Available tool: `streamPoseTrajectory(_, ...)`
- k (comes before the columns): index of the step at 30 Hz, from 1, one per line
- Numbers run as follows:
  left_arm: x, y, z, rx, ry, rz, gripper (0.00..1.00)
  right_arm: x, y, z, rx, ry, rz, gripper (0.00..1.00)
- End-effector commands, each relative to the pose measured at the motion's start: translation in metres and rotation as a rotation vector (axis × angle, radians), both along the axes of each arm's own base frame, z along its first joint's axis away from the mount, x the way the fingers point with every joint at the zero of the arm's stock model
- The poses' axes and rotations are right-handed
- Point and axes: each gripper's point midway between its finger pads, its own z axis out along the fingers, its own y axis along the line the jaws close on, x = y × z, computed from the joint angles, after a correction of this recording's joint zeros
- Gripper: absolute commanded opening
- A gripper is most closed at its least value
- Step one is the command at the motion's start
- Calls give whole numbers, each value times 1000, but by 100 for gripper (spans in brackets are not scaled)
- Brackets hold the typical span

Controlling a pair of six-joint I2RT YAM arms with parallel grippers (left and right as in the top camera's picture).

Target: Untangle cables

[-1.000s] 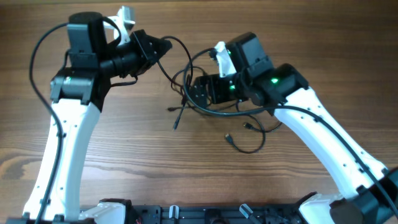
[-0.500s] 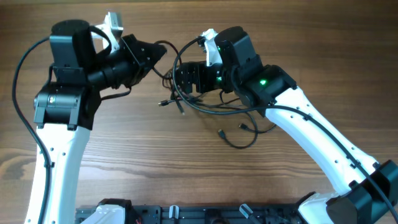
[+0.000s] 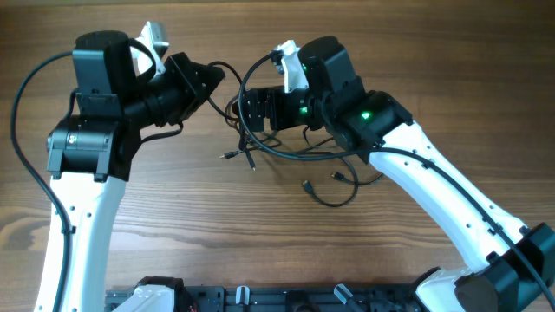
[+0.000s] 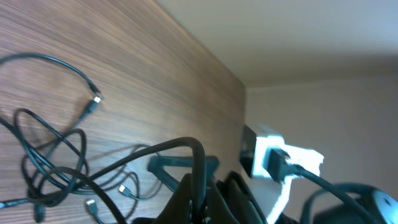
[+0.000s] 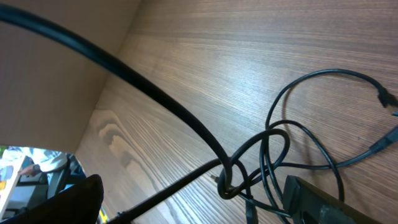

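The cables (image 3: 276, 149) lie as a tangle of thin black cords on the wooden table between the two arms, with small plug ends (image 3: 227, 156) trailing out. My left gripper (image 3: 215, 78) is shut on one cable (image 4: 198, 163), which runs down from between its fingers (image 4: 239, 193) toward the tangle. In the left wrist view the loops (image 4: 50, 158) and silver-tipped plugs (image 4: 127, 190) rest on the wood. My right gripper (image 3: 246, 113) stands open at the tangle's left side. In the right wrist view a knot of cables (image 5: 231, 180) sits between its spread fingers (image 5: 314, 199), apart from both.
A loose cable loop (image 3: 340, 192) with two plug ends lies in front of the right arm. Thicker black wires (image 3: 26, 121) hang from the left arm. The table's near edge carries a black rail (image 3: 260, 296). Bare wood (image 3: 217, 234) spreads toward the front.
Both arms have shifted left, the right one also toward the far side, dragging the tangle left with them. The left gripper keeps its cable. The right gripper stays open by the knot.
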Motion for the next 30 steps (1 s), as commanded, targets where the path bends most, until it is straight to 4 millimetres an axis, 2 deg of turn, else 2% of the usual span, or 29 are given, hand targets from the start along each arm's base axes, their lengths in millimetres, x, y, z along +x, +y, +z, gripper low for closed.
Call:
streamPoseTrajectory(1, -20, -22, 25, -155, 24, -115, 4, -2, 10, -2, 17, 10, 29, 94)
streamPoseTrajectory(3, -23, -29, 38, -230, 34, -142, 4, 1, 11, -14, -27, 11, 4, 91)
streamPoseTrajectory(4, -25, -32, 45, -252, 17, -164, 4, 8, 7, -28, -82, 12, -40, 82)
streamPoseTrajectory(6, -26, -32, 48, -257, 9, -166, 4, 15, 3, -43, -131, 20, -79, 58)
streamPoseTrajectory(7, -27, -32, 49, -257, 7, -166, 4, 17, 2, -47, -132, 34, -90, 51)
streamPoseTrajectory(8, -28, -32, 50, -257, 3, -166, 4, 18, 1, -48, -130, 42, -103, 39)
streamPoseTrajectory(10, -27, -28, 51, -245, -12, -150, 4, 22, -2, -44, -123, 36, -115, 6)
streamPoseTrajectory(12, -15, -12, 44, -165, -55, -79, 4, 21, -10, -22, -74, 17, -111, 4)
streamPoseTrajectory(14, -1, 25, 13, -26, 11, 124, 4, 17, -17, 8, -21, -26, -110, 4)
streamPoseTrajectory(15, 3, 50, -7, 69, 68, 259, 4, 15, -25, 33, 12, -74, -122, 4)
streamPoseTrajectory(16, 2, 86, -30, 213, 132, 427, 4, 14, -37, 69, 55, -153, -152, 4)
streamPoseTrajectory(17, -2, 112, -45, 327, 183, 539, 4, 12, -49, 98, 88, -223, -187, 4)
streamPoseTrajectory(18, -8, 129, -58, 412, 232, 605, 4, 10, -62, 127, 117, -297, -233, 4)
streamPoseTrajectory(20, -15, 143, -74, 497, 303, 646, 4, 6, -91, 168, 142, -421, -353, 4)
streamPoseTrajectory(21, -17, 147, -79, 521, 328, 654, 4, 5, -113, 185, 136, -481, -452, 4)
streamPoseTrajectory(25, -14, 149, -98, 555, 394, 650, 4, -1, -195, 220, 56, -617, -834, 4)
streamPoseTrajectory(27, -13, 157, -107, 586, 429, 694, 4, -5, -228, 220, -20, -637, -990, 4)
streamPoseTrajectory(29, -15, 165, -115, 609, 473, 748, 4, -9, -254, 210, -131, -630, -1107, 4)
streamPoseTrajectory(30, -16, 165, -120, 609, 495, 746, 4, -10, -261, 201, -188, -614, -1129, 4)
